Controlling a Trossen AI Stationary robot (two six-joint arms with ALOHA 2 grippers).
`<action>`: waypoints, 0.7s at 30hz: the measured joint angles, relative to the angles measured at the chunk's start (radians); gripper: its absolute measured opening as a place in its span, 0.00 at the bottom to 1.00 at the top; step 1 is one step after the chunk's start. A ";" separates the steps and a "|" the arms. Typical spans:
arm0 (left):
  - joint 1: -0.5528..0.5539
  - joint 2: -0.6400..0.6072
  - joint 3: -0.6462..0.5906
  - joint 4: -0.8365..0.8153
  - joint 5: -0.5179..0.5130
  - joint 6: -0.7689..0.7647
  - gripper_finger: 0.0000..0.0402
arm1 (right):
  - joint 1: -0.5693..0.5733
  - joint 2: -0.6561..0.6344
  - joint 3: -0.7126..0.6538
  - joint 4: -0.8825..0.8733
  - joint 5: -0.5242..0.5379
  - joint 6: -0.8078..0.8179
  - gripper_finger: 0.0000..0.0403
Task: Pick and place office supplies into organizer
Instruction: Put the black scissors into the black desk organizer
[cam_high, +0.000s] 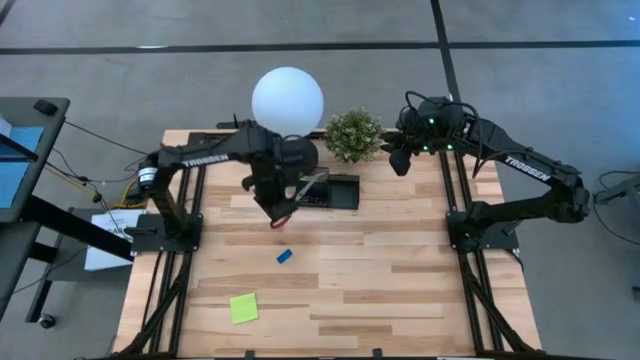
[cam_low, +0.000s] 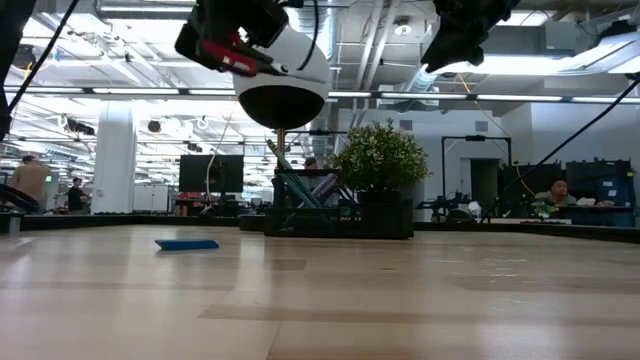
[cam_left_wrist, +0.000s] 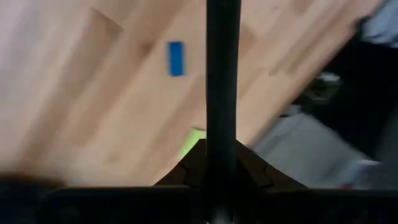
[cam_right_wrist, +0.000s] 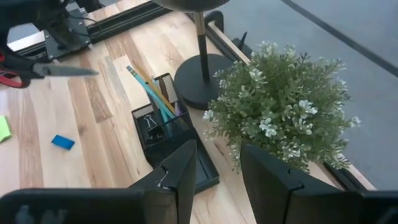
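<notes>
wooden table (cam_high: 400, 290) in an open office; left fingers (cam_high: 283, 212) clamp scissors (cam_right_wrist: 37, 70), right fingers (cam_right_wrist: 214, 171) parted, empty

Place: a large open-plan robotics lab or workshop hall.
Ceiling: exposed ducts and pipes (cam_low: 350, 40) with long strip lights, seen well beyond the hands in the low view.
Floor: bare grey concrete (cam_high: 300, 25) marked with dark lines.
Counter: pale wooden plank counter (cam_high: 380, 280) on a black metal frame, below both hands.
Background: dark monitors (cam_low: 210, 170) on desks and seated people (cam_low: 555, 192) far behind the counter.
</notes>
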 joint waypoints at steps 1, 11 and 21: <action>0.024 0.000 0.000 0.000 0.043 -0.010 0.06 | 0.000 0.000 0.000 -0.002 0.000 0.000 0.29; 0.198 0.099 0.000 -0.005 0.529 -0.080 0.06 | 0.034 0.000 0.000 0.008 -0.361 -0.406 0.29; 0.236 0.141 0.000 0.060 0.727 -0.158 0.06 | 0.196 0.071 0.000 0.228 -0.397 -0.571 0.29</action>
